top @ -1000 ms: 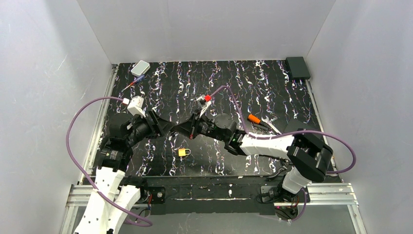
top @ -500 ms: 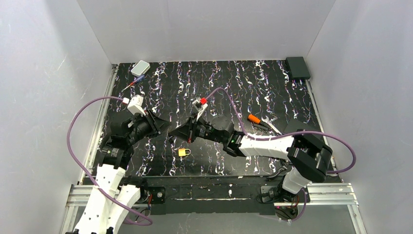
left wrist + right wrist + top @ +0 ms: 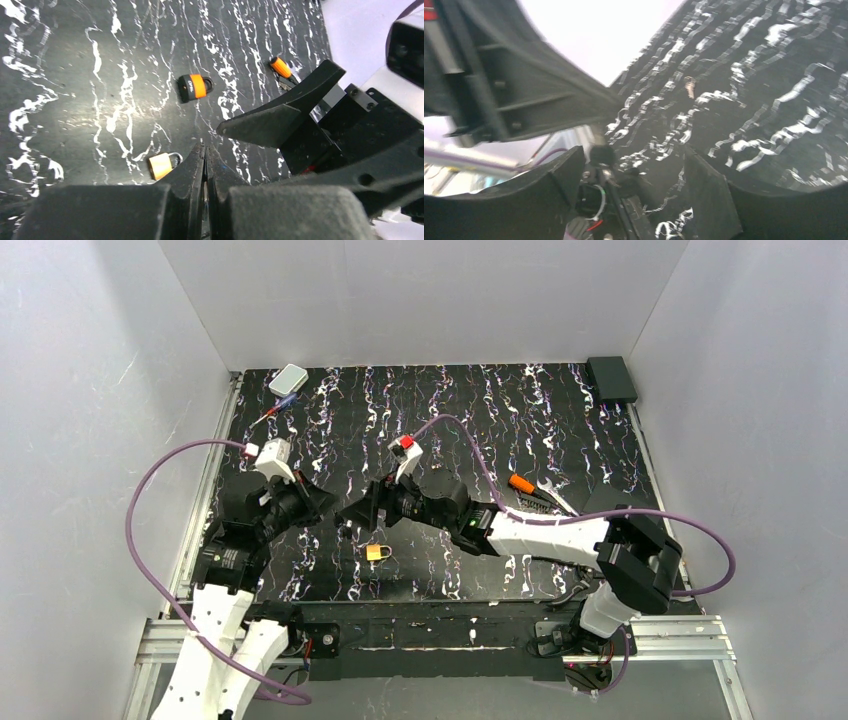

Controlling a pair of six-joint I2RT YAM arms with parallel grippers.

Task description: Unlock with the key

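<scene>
Tiny brownish key: lies on the tabletop, in the upper centre of the right wrist view.
Left gripper (image 3: 204,150): the jaws are pressed fully together, with only a thin dark seam between the two black fingers. Nothing shows past their tips. The gripper hangs above the tabletop and points toward the right arm.
Right gripper (image 3: 631,152): the jaws are spread wide with nothing held between them. Its own wrist view is blurred. From overhead, its tips are close to the left gripper's tips but not touching, left of the tabletop's centre.
Black padlock with an orange band (image 3: 195,86): lies flat on the tabletop beyond the left gripper's tips, apart from both grippers. Its shackle points right in the left wrist view.
Small yellow padlock (image 3: 377,552): lies flat on the tabletop, on the near side of both grippers from overhead. In the left wrist view it is just left of the closed black fingers.
Tabletop (image 3: 560,420): black, marbled with white streaks.
Orange-handled tool (image 3: 520,482): lies right of centre, close to the right arm's white forearm.
White rounded box (image 3: 288,378): in the far left corner, with a thin blue-and-red stick (image 3: 280,405) just beside it.
Black rectangular box (image 3: 610,378): in the far right corner.
</scene>
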